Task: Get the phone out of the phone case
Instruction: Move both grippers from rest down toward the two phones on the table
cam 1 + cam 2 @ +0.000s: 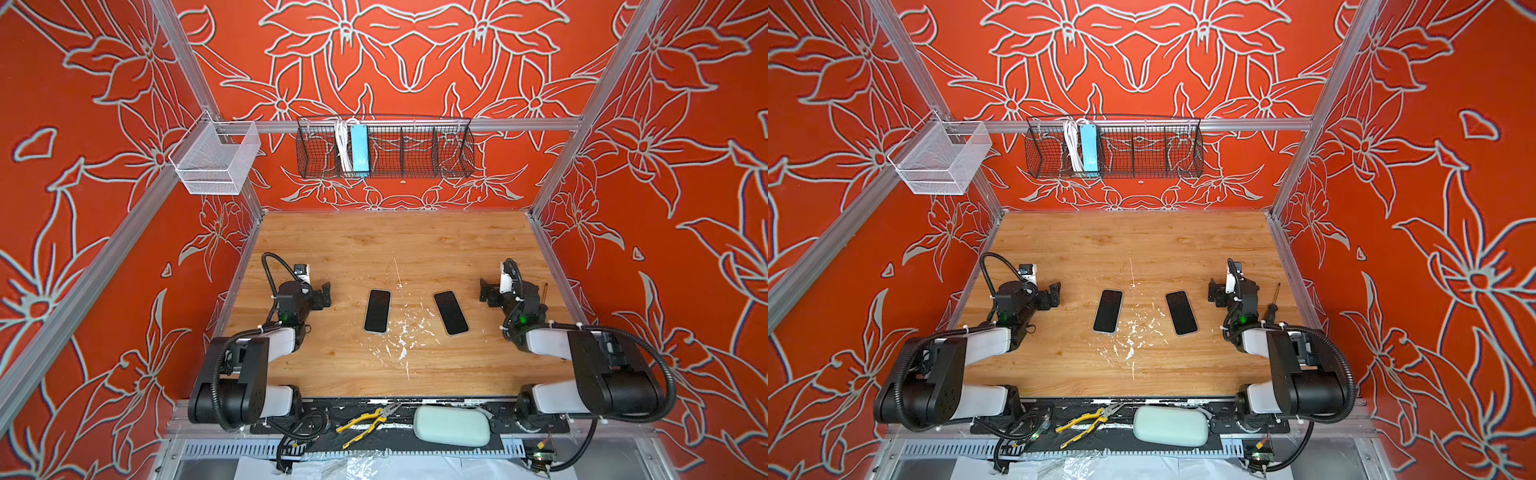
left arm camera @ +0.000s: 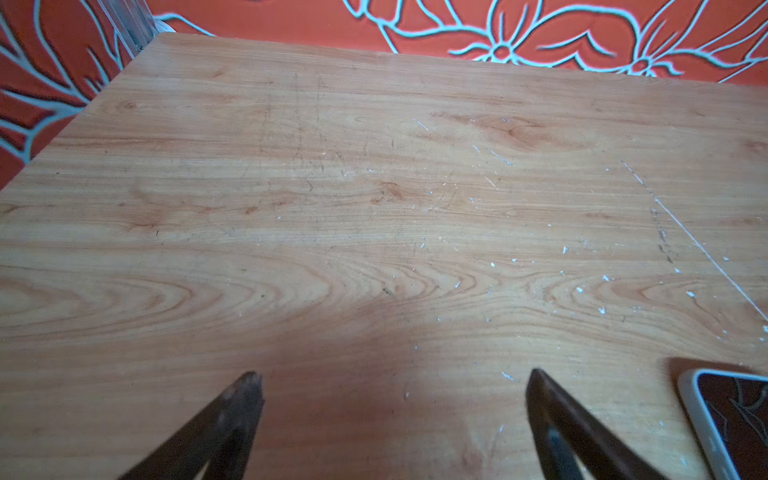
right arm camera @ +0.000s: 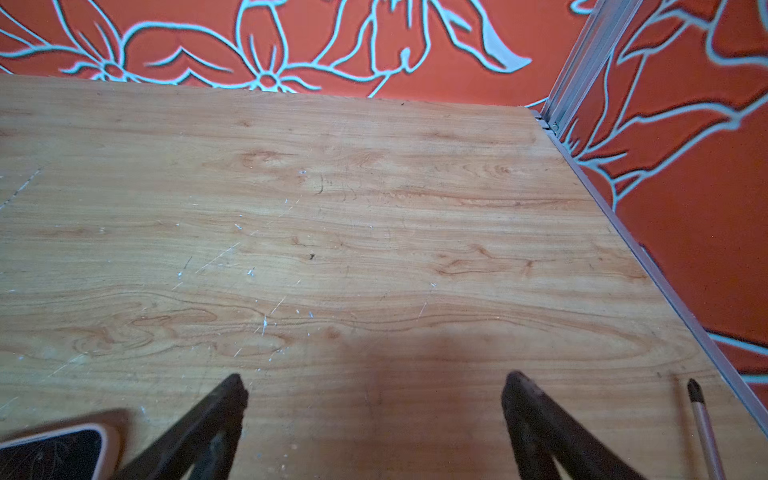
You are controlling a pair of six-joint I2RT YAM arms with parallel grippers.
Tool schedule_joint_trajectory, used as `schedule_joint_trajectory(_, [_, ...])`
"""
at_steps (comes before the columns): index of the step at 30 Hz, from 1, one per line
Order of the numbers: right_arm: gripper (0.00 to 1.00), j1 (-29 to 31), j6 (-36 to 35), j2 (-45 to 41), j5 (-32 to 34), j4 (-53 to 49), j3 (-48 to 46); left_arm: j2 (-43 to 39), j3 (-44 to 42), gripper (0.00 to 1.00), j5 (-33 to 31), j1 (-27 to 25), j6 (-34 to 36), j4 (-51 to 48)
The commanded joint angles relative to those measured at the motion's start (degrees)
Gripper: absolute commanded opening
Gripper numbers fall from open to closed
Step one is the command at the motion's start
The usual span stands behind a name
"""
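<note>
Left phone (image 1: 377,311), right phone (image 1: 451,312): lengthwise front-to-back

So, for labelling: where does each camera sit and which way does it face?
Top view: high over the near edge, looking down toward the back wall at the wooden table; both arms show.
Top view: alongside, aimed alike at that table; both arms show.
Left wrist: on the left arm, facing the back wall; the open left gripper shows.
Right wrist: likewise on the right arm; the open right gripper shows.
Shared: top and left wrist views show the left pale-cased black phone.
</note>
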Motion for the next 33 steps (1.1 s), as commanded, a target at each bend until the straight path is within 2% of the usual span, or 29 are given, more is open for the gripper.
schedule_joint_trajectory(1, [0.98, -0.20, -0.61, 0.41, -0.65, -1.03, 0.96, 0.10, 0.79, 0.97, 0.12, 0.40, -0.15, -0.04])
schedule_joint_trajectory(25, [0.97, -0.24, -0.61, 0.41, -0.65, -1.08, 1.05, -0.35, 0.70, 0.97, -0.01, 0.44, -0.25, 0.42])
schedule_joint_trajectory(27, [0.97, -0.24, -0.52, 0.39, -0.65, -1.26, 1.13, -2.62, 3.29, 0.97, -2.39, -0.17, -0.62, -5.14])
schedule_joint_trajectory(30, [0.97, -0.60, -0.04, 0.61, -0.47, -2.12, 1.71, -6.39, 8.20, 0.97, -9.34, -1.70, -1.57, -15.16])
schedule_joint_trajectory(32, [0.98, -0.67, 0.06, 0.18, -0.39, -1.52, 1.34, -9.77, 12.43, 0.97, -14.96, -3.36, -5.44, -22.61])
schedule_joint_trajectory(33, [0.97, -0.64, 0.22, -0.40, -0.22, -1.24, 1.29, -11.28, 14.82, 0.97, -15.45, -3.51, -7.88, -26.37])
